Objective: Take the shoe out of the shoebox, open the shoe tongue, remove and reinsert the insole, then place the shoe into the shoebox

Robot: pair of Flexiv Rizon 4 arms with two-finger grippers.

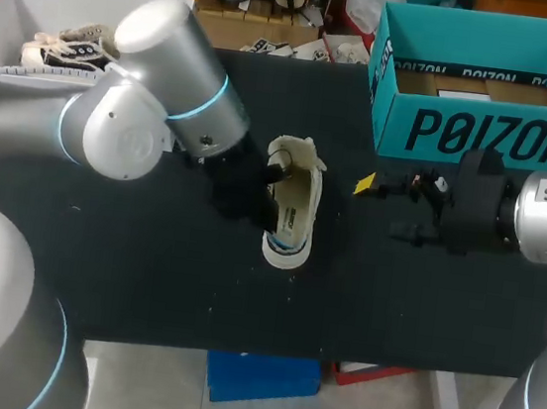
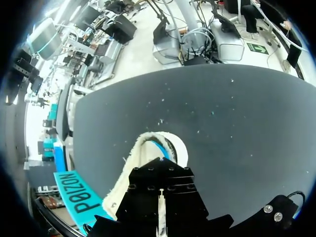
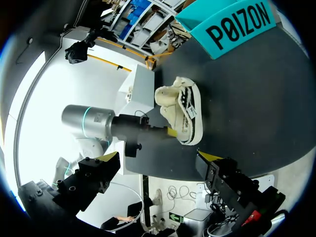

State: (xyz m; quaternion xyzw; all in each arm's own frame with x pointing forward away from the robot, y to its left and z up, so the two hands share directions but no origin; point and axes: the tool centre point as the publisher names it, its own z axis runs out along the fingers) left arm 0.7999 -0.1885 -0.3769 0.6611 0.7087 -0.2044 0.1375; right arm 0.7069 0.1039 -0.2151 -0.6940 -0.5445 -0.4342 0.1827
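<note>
Right tool (image 3: 159, 159) spread wide (slanted downward); left tool (image 1: 272, 176) seems angled downward.

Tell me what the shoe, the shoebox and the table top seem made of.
The shoe looks like cream fabric, perhaps canvas, fuzzy at the collar edge; its sole band looks like smooth white rubber. The shoebox seems matte printed cardboard, with raw brown flaps inside. The table has a black matte cover, possibly rubber or cloth; pale specks lie on it.

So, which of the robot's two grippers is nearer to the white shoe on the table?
Left. The left gripper is right at the shoe, by its opening; the right gripper hangs clear of it, off toward the teal shoebox.
</note>
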